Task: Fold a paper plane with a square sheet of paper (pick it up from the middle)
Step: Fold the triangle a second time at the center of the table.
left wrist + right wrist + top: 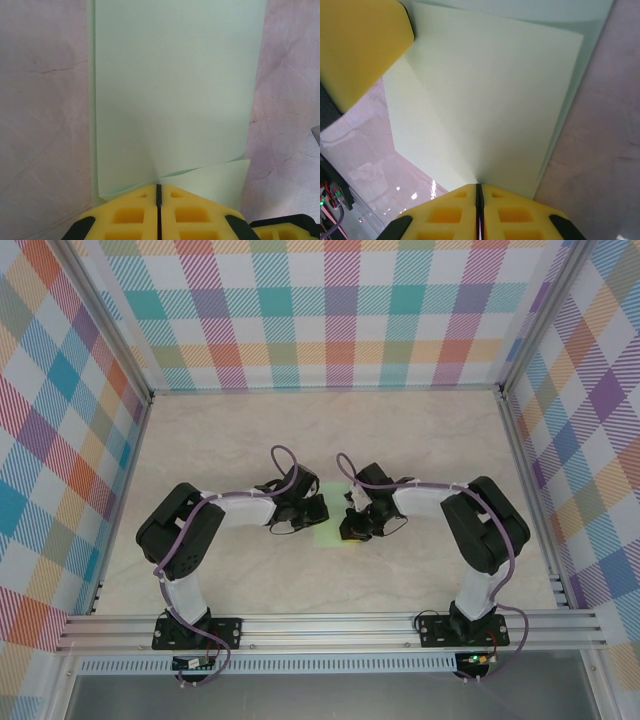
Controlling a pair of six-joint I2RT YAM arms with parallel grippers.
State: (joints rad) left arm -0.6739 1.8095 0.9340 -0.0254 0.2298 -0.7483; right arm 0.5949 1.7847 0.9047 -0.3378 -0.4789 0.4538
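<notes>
The square sheet of paper [331, 536], pale mint green, lies low over the table's middle between my two grippers. In the left wrist view the paper [175, 90] shows two layers, the upper one curling up where it meets the jaws. My left gripper [159, 186] is shut on its near edge, and the sheet puckers there. My right gripper [479, 185] is shut on the paper [490, 100] from the opposite side, with a crease fanning out from the pinch. From above, the left gripper [312, 512] and right gripper [355, 525] face each other closely. A paper plane is out of view.
The pale marbled table [230, 440] stretches all around the arms. Checked walls [330, 310] close off the back and both sides. An aluminium rail [320, 625] runs along the near edge. One yellow finger of the left gripper [360, 45] shows at the upper left of the right wrist view.
</notes>
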